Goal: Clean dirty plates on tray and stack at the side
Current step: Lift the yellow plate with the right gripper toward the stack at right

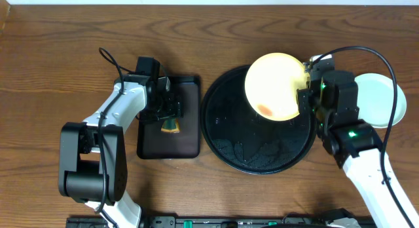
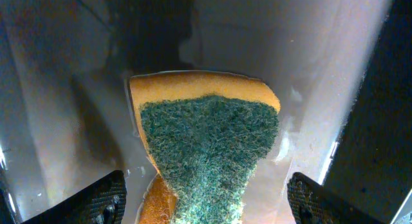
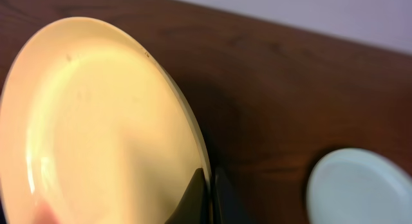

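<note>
My right gripper (image 1: 303, 97) (image 3: 210, 193) is shut on the rim of a pale yellow plate (image 1: 276, 84) (image 3: 96, 114) and holds it tilted over the far right part of the round black tray (image 1: 249, 146). A brown smear (image 1: 265, 110) marks the plate's lower edge. A pale mint-blue plate (image 1: 381, 100) (image 3: 360, 188) lies on the table to the right of the tray. My left gripper (image 1: 171, 115) (image 2: 206, 205) stands open, low over a yellow sponge with a green scouring face (image 1: 172, 126) (image 2: 209, 147). Its fingers (image 2: 96, 201) are apart on either side of the sponge.
The sponge lies on a small rectangular black tray (image 1: 169, 139), wet and glossy, left of the round one. Water drops speckle the round tray's floor. The right arm's cable loops above the mint-blue plate. Bare wooden table surrounds both trays.
</note>
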`<state>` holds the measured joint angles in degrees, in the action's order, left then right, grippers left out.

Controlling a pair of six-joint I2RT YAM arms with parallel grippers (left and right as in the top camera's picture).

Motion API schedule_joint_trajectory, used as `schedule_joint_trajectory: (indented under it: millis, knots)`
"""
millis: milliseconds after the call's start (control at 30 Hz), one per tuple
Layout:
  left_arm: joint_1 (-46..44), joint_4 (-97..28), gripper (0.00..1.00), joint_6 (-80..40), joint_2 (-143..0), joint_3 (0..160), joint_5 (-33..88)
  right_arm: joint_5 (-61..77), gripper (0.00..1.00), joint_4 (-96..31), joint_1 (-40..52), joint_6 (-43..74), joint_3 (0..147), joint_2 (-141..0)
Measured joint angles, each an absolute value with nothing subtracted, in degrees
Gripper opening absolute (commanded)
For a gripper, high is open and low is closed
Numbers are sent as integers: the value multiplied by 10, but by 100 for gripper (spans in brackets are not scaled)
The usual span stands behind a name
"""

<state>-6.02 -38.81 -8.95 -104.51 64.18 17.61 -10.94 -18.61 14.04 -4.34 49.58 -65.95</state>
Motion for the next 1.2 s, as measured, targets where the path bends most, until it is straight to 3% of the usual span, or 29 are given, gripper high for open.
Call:
schedule_joint_trajectory:
  millis: [200, 700, 867, 1200]
  knots:
    - [-60, -388, 81, -90, -1045, 642, 176, -218, 1, -178, 221, -72, 496, -649]
    - [-60, -387, 81, -90, -1045, 642, 176, -645, 1, -137, 538, -169, 496, -717]
    - [-60, -387, 81, -90, -1045, 642, 176, -731, 1, -137, 577, -177, 496, -784]
    - [-60, -387, 81, -90, -1045, 642, 176, -791, 1, -107, 561, -176, 496, -833]
